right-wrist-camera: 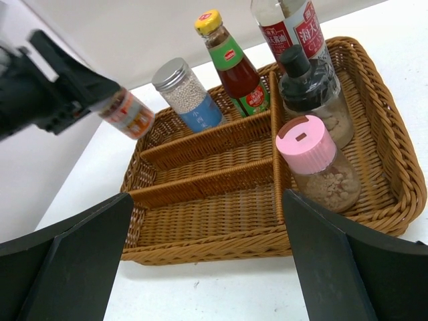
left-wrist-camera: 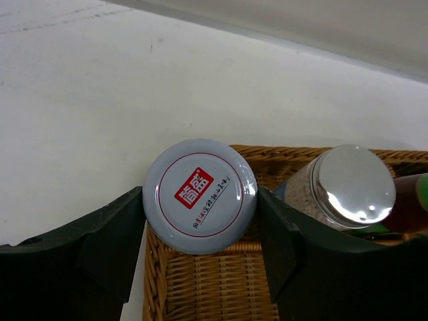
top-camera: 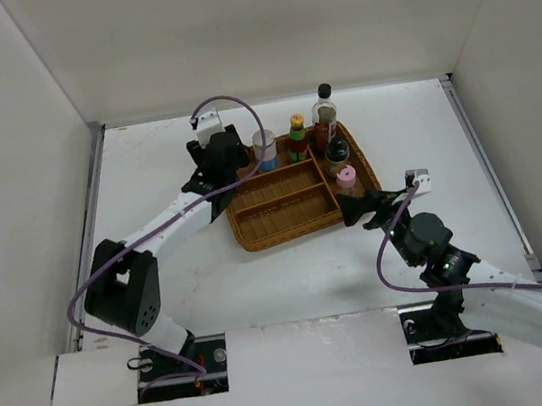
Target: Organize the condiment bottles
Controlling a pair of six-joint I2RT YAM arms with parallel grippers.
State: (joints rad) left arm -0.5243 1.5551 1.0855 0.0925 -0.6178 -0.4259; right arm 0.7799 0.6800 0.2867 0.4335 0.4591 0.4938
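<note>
I read this as the last placement. Five of the condiment bottles stand in the wicker tray, and the sixth, the short jar, is pinched by its sides in the left jaws. It hangs over the tray's far left corner, partly above the rim and partly above the bare tabletop. From the right wrist view it sits tilted in the grip, and I cannot tell whether it touches the wicker. The jar has a pale round lid with a thin red ring and a red logo, and an orange-toned label on its body.

My next move, as I judge it, is to carry it inward past the rim, level it, lower it into the far compartment beside the silver-lidded jar, and only then let go. A tilted jar could catch the rim or knock that neighbour.

The green bottle shares that far compartment. The tall clear bottle, black-capped shaker and pink-capped shaker fill the right-hand one. The right jaws are spread wide on nothing, just off the tray's near right corner
</note>
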